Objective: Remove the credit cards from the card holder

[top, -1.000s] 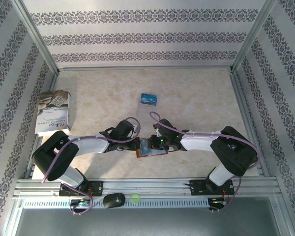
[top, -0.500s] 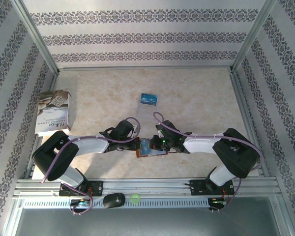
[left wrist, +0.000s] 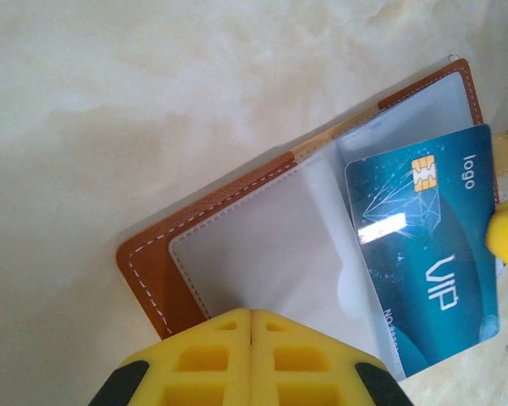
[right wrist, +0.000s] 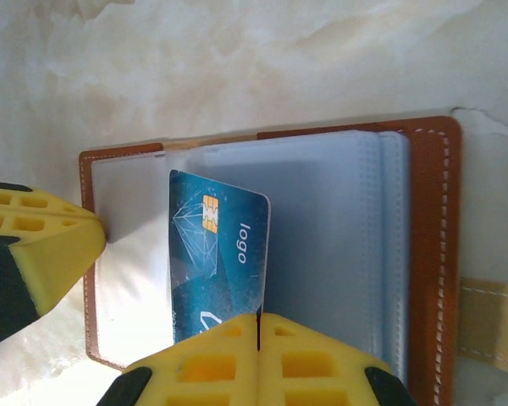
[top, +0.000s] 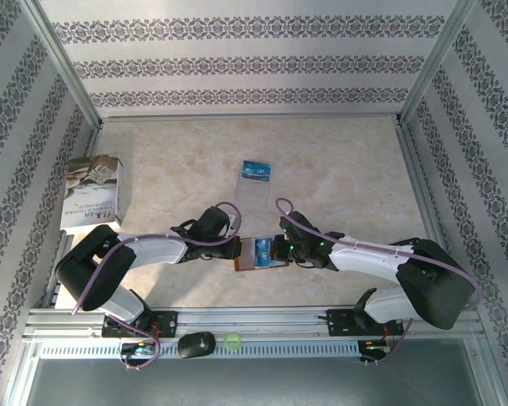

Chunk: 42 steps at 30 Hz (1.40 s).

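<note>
The reddish-brown card holder [top: 246, 256] [left wrist: 152, 271] [right wrist: 427, 254] lies open on the table, clear sleeves up. A blue credit card [top: 264, 250] [left wrist: 423, 254] [right wrist: 220, 254] sticks partly out of a sleeve. My right gripper [top: 276, 252] [right wrist: 258, 320] is shut, with the card's near edge running into the seam between its jaws. My left gripper [top: 240, 250] [left wrist: 251, 315] is shut, its tips resting on the clear sleeve at the holder's other end. A second blue card [top: 256, 169] lies farther back on the table.
A pale translucent sheet [top: 249, 193] lies just in front of the far blue card. A white-grey booklet [top: 91, 194] sits at the left edge. A black mouse [top: 195, 344] and a green ball [top: 231, 342] rest on the front rail. The holder's beige snap tab [right wrist: 491, 326] points toward the right arm.
The right gripper closed on the blue card and drew back to the right, sliding the card further out of its sleeve. The right arm's elbow swung right. The left arm stayed put.
</note>
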Tool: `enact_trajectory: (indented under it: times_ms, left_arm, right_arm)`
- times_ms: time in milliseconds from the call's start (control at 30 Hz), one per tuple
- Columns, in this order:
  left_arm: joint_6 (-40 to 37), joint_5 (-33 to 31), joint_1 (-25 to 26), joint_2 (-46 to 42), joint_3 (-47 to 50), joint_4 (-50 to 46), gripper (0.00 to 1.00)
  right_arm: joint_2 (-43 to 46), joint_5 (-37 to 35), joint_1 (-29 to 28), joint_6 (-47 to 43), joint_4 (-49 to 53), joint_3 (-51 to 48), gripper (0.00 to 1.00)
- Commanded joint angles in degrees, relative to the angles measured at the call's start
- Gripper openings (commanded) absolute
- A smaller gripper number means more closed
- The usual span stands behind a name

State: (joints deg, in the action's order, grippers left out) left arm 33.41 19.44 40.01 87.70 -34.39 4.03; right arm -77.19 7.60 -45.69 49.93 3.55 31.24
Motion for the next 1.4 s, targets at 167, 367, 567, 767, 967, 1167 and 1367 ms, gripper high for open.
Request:
enact_trajectory:
  times_ms: [167,367,567,767,967,1167,1367]
  left_arm:
    - [-1.33,-0.98,-1.77,0.15,-0.14,-3.21,0.00]
    - [-1.33,-0.46,-2.13,0.35,-0.91,-2.47,0.00]
    - [-1.33,-0.06,-2.13,0.47,-1.12,-2.03,0.00]
    - [-1.58,0.35,-2.13,0.37,-1.25,-2.51,0.00]
    - [-1.24,0.82,-2.13,0.72,-1.13,-2.01,0.00]
    - [-1.01,1.15,-2.13,1.07,-1.28,-1.73,0.00]
    - [-1.05,1.16,-2.13,0.79,-1.25,-1.86,0.00]
  right_arm:
    - [0.74,-7.41,-2.33,-5.36,13.06,7.31,0.00]
    - [-1.75,-8.20,-4.40,-6.48,16.44,11.12,0.00]
    - [-5.75,-8.78,-6.97,-6.26,16.49,13.31,0.00]
    - [-7.11,-5.27,-7.04,-6.52,11.60,12.54,0.12]
    - [-6.77,-2.72,-6.74,-5.61,7.56,10.81,0.26]
    - [-7.55,-1.82,-5.74,-4.49,5.95,9.41,0.24]
    - [-1.46,-4.04,-3.00,-9.87,10.06,8.62,0.00]
